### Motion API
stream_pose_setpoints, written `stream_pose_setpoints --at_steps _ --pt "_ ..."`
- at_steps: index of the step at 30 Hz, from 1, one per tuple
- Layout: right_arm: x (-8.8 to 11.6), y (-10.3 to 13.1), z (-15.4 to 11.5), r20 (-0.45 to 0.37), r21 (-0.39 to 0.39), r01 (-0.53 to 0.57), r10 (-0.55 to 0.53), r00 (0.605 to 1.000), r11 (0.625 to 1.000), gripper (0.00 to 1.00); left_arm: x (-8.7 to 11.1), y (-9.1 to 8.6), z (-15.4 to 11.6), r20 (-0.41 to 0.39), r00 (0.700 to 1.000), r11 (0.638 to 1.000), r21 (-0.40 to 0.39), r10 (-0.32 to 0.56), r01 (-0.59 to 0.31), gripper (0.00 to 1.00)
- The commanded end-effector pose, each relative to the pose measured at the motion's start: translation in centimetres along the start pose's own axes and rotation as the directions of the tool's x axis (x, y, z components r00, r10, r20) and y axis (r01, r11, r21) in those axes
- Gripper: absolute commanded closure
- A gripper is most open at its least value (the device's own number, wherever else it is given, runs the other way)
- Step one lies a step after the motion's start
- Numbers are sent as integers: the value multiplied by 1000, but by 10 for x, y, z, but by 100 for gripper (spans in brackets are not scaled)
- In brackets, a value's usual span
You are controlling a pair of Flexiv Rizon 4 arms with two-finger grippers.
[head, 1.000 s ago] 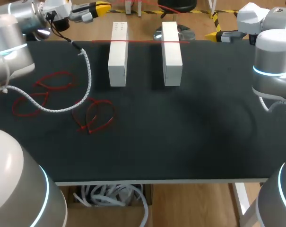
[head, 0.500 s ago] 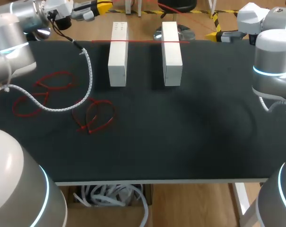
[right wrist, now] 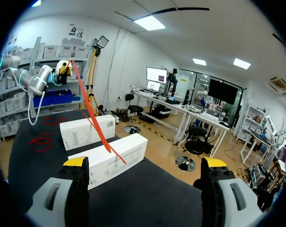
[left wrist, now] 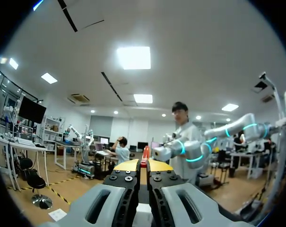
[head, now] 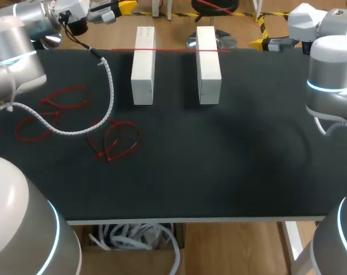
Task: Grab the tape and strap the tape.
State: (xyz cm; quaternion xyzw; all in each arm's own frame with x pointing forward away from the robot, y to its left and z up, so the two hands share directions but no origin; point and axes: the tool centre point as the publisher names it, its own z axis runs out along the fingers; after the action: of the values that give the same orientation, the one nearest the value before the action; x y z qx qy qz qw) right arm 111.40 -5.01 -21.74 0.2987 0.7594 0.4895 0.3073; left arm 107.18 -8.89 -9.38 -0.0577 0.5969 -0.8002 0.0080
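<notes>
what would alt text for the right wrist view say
The open right claw hovers over a black table, facing a near white box and a far white box lying side by side, a long red tape slanting across both. Beyond them lie red tape loops and the left arm.

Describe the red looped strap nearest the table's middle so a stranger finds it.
On the black table, red looped straps lie left of the two white boxes. This strap lies right of the white coiled cable, closest to the table's middle; the others lie farther left.
</notes>
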Motion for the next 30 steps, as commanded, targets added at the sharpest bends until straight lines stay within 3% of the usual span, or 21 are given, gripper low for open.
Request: stream_pose_setpoints --at_steps 1,20,24,30 --pt "0 0 0 0 1 0 0 1000 1000 0 5 -1 1 18 1000 1000 0 3 -3 100" --pt "2 2 2 10 17 19 -19 1000 1000 0 5 -1 1 18 1000 1000 0 3 -3 100" --pt "2 5 1 158 87 103 -116 981 991 0 5 -1 1 18 1000 1000 0 3 -3 100" --pt "0 0 -8 373 167 84 -142 917 982 0 5 -1 1 18 1000 1000 0 3 -3 100"
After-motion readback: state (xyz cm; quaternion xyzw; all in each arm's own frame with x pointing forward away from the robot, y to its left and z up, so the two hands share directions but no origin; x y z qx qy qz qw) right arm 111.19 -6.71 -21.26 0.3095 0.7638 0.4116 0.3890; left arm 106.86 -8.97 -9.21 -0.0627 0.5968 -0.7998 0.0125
